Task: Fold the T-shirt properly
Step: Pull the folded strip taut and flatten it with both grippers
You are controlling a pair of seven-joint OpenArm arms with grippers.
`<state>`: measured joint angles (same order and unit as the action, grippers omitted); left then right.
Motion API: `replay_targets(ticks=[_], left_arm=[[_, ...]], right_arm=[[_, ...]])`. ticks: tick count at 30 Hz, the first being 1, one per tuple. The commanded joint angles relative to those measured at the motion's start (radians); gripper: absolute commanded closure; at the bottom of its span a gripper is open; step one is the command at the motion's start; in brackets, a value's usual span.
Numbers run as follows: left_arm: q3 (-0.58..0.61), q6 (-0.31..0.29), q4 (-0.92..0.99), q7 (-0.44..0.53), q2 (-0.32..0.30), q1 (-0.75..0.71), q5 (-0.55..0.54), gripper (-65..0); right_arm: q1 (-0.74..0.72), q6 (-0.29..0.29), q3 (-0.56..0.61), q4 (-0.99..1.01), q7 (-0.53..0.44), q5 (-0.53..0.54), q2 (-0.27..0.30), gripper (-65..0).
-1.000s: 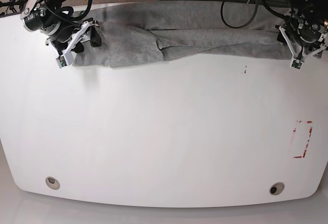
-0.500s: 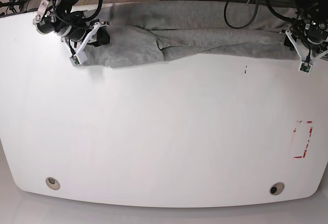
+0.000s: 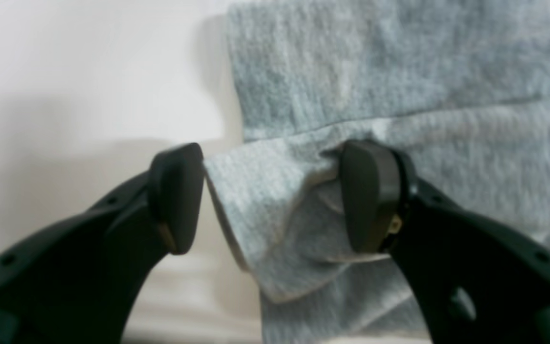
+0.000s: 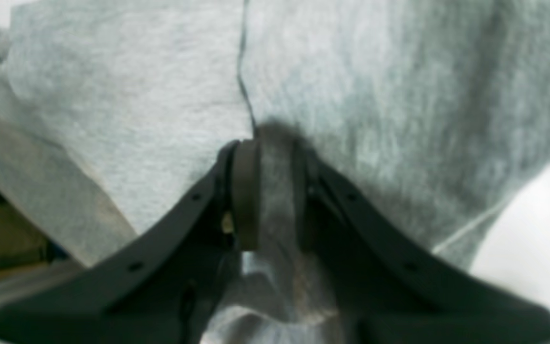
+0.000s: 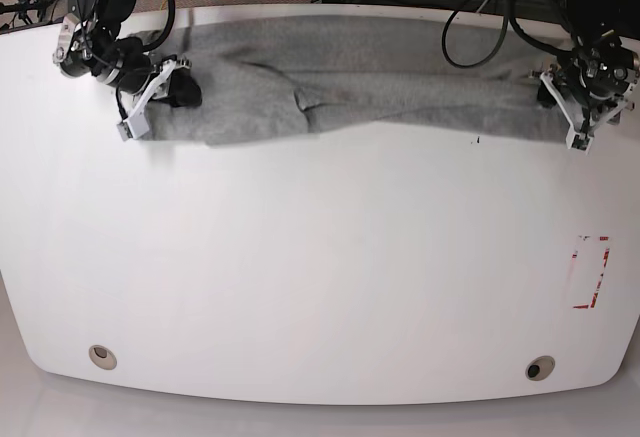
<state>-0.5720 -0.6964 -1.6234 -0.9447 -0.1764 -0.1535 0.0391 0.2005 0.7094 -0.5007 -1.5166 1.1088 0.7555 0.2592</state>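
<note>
The grey T-shirt (image 5: 380, 87) lies bunched in a long band along the table's far edge. At its left end in the base view, my right gripper (image 5: 178, 91) is shut on it. The right wrist view shows the right gripper (image 4: 275, 191) pinching a fold of the T-shirt (image 4: 136, 95) between its pads. At the band's right end, my left gripper (image 5: 550, 92) is open. In the left wrist view the left gripper (image 3: 275, 200) has a corner of the T-shirt (image 3: 399, 71) between its spread fingers, one pad over the bare table and one on the cloth.
The white table (image 5: 320, 257) has a red marked rectangle (image 5: 590, 272) at the right and a small dark mark (image 5: 476, 140) near the shirt. Two round fittings (image 5: 101, 356) (image 5: 540, 368) sit near the front edge. Cables (image 5: 480, 7) hang behind the far edge.
My right gripper has closed on the shirt's end and shifted slightly. The cloth band has kept its shape and slid a little toward the front. The left gripper stays open at the other end.
</note>
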Motion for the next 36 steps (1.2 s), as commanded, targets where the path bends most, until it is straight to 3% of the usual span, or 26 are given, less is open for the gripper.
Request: replay_targets(ticks=[1,9,14,18,22,26,36], left_arm=[[0.030,-0.002,0.036,-0.012,-0.002,0.018,0.011,-42.1],[0.077,-0.002,0.125,-0.012,-0.001,0.148,0.003,-42.4],[0.074,-0.002,0.120,-0.023,0.027,0.200,0.000,-42.6],[0.031,-0.002,0.059,-0.098,0.033,0.220,-0.009,-42.8],[-0.032,-0.002,0.024,-0.181,0.031,0.239,-0.084,-43.6],[-0.070,-0.002,0.013,-0.251,0.027,0.220,-0.207,-50.7],[-0.082,-0.002,0.107,-0.253,-0.024,0.128,-0.554,-51.0]], right_arm=[[-0.046,-0.011,-0.005,0.050,-0.006,-0.144,0.039,-12.5],[-0.237,-0.011,-0.006,0.195,-0.078,-0.396,0.045,-12.7],[-0.298,-0.011,-0.003,0.204,-0.089,-0.422,0.045,-12.8],[-0.307,-0.011,-0.003,0.202,-0.083,-0.422,0.045,-12.7],[-0.307,-0.011,-0.003,0.202,-0.075,-0.422,0.041,-12.5],[-0.303,-0.011,-0.003,0.202,-0.075,-0.422,0.038,-12.5],[-0.295,-0.011,-0.011,0.202,-0.063,-0.422,0.036,-12.4]])
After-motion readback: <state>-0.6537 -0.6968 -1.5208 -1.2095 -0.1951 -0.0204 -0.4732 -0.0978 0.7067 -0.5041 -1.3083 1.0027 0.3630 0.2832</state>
